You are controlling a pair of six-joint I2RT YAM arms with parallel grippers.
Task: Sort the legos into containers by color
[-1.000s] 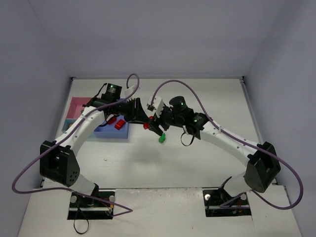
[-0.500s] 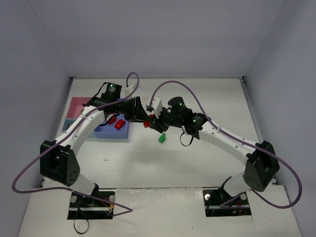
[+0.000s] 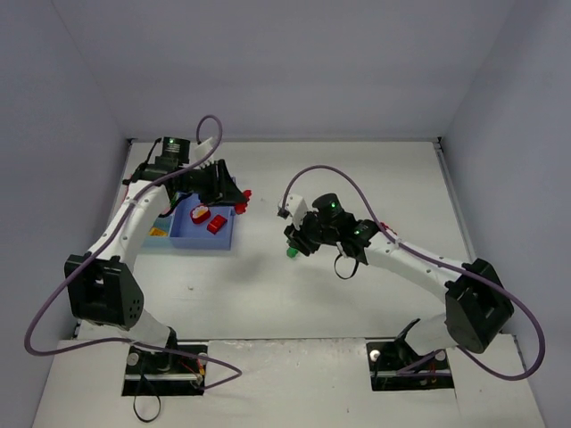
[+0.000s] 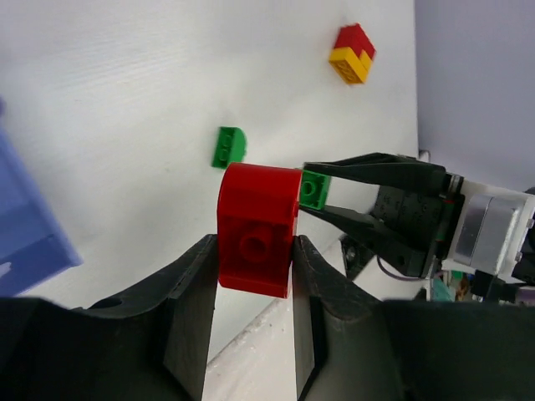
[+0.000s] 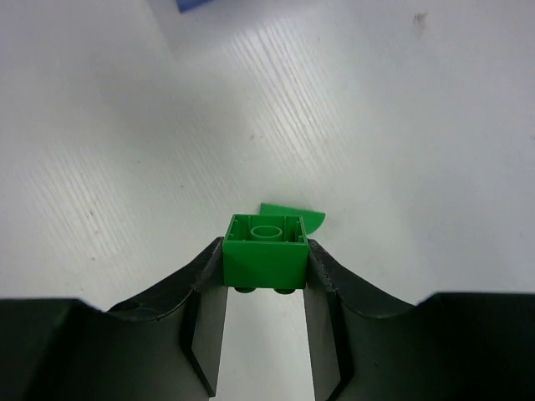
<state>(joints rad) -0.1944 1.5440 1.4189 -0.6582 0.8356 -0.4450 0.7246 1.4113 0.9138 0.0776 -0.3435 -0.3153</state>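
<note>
Carrying step: my left hand (image 4: 253, 255) clamps a red rounded plastic brick (image 4: 257, 225), next to be released over the blue plastic tray (image 3: 192, 235); my right hand (image 5: 266, 261) clamps a green square plastic brick (image 5: 266, 244).

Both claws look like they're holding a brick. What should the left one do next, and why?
Probably shift the left gripper over the blue tray and release: it is shut on a red brick beside the tray's edge, and two red bricks already lie inside.
</note>
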